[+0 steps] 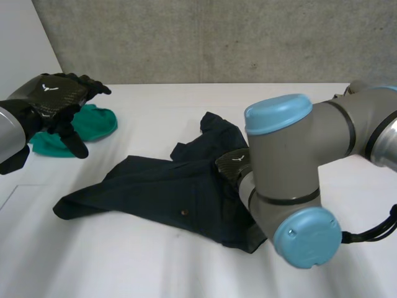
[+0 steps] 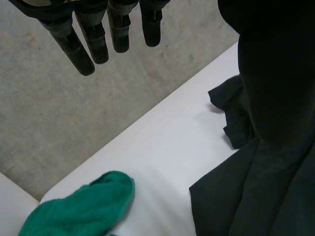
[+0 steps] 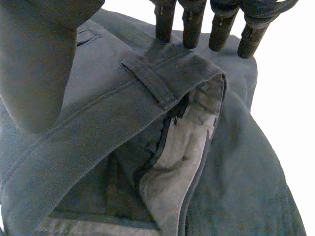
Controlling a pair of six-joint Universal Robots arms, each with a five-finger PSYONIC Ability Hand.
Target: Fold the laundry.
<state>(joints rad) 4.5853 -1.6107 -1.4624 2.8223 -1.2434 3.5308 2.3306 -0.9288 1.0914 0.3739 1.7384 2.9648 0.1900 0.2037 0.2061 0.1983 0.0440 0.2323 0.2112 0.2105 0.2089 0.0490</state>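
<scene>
Two cloths are lying on the white table [image 1: 186, 267]: crumpled dark trousers [image 1: 167, 192] mid-table, and a green cloth [image 1: 99, 121] well apart at the left. Right hand [image 3: 192, 27] is holding straight fingers at the open waistband [image 3: 147, 83]; contact is unclear, and its arm [image 1: 291, 167] is hiding most of it. Left hand [image 1: 46, 99] is hovering spread above the green cloth, holding nothing.

The trousers [image 1: 161, 192] are dark navy with pale grey lining [image 3: 182, 157], the cloth [image 1: 96, 121] green, the table [image 1: 155, 261] white.
</scene>
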